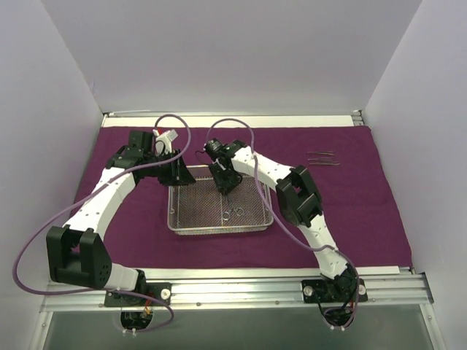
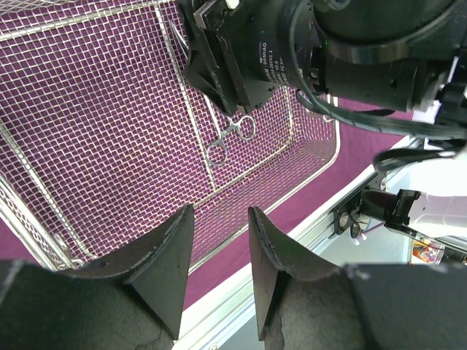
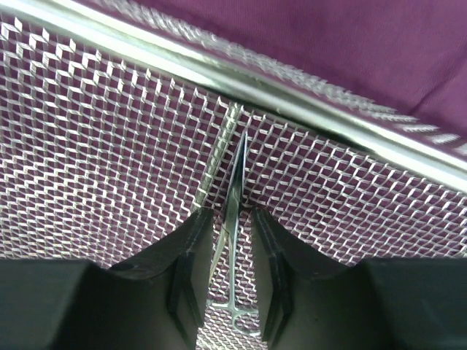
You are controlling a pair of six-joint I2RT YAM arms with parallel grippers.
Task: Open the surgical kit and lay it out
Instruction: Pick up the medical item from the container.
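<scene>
**Right jaws straddling scissors in tray, grip not yet made**

- Cloth (image 1: 365,211) lies spread flat over the table. The tray (image 1: 219,230) sits at its middle.
- One pair of scissors (image 3: 237,168) lies flat on the tray mesh, tips toward the far wall and finger rings toward the near side.
- Other instruments (image 1: 321,158) lie on the cloth, well right of the tray.
- Right gripper (image 3: 232,213) is down inside the tray with its jaws narrow. One finger (image 3: 191,248) stands on each side of the shank, with a sliver of gap on both sides. It holds nothing.
- Left gripper (image 2: 219,215) hangs over the tray's far-left corner, jaws about half apart and empty.

Handling, by judgement:
- Scissors look light, stiff, thin and polished, so likely slippery.
- They lie almost flush on open mesh, so there is little to get under, and the tips or rings could snag the wire.
- The best hold is across the shank near the pivot, the thickest part. Pinch it square and lift straight up.
- The tray is light and may shift if the scissors catch.
</scene>
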